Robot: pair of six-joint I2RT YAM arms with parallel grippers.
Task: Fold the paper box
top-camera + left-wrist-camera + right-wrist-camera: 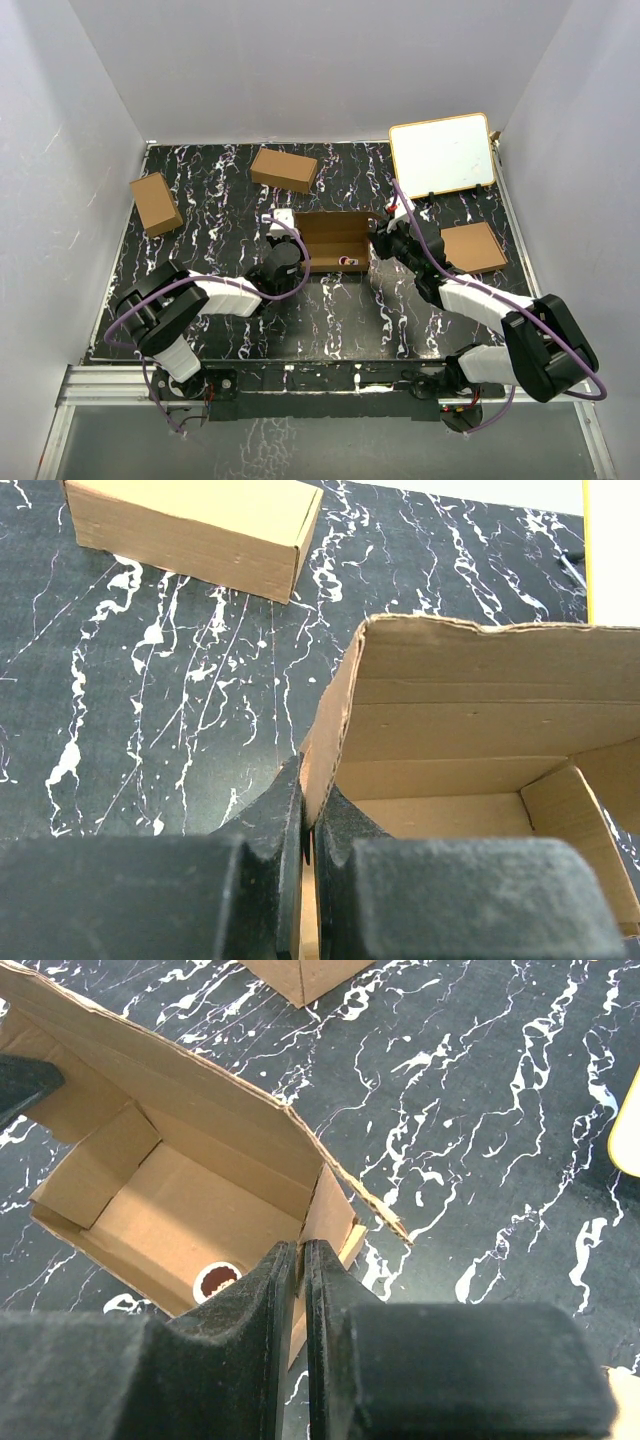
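While both arms reach in from the near edge of the black, white-veined table (340, 315), the paper box (333, 238) sits at its middle as an open-topped oblong carton, its long side running left to right; the left gripper (284, 228) is at its left end and the right gripper (378, 240) at its right end. In the left wrist view the left gripper (305, 805) is pinched tight on the thin edge of the box's (470, 730) left wall; in the right wrist view the right gripper (300, 1260) is closed narrow on the box's (170, 1200) right end wall, just beside a round brown-and-white sticker (214, 1280) on the floor inside. A shorter carton (155, 203) lies at the far left; a second carton (284, 169) lies beyond the box; a white board (441, 155) with a yellow rim lies far right; a third carton (473, 247) lies right of the right gripper.
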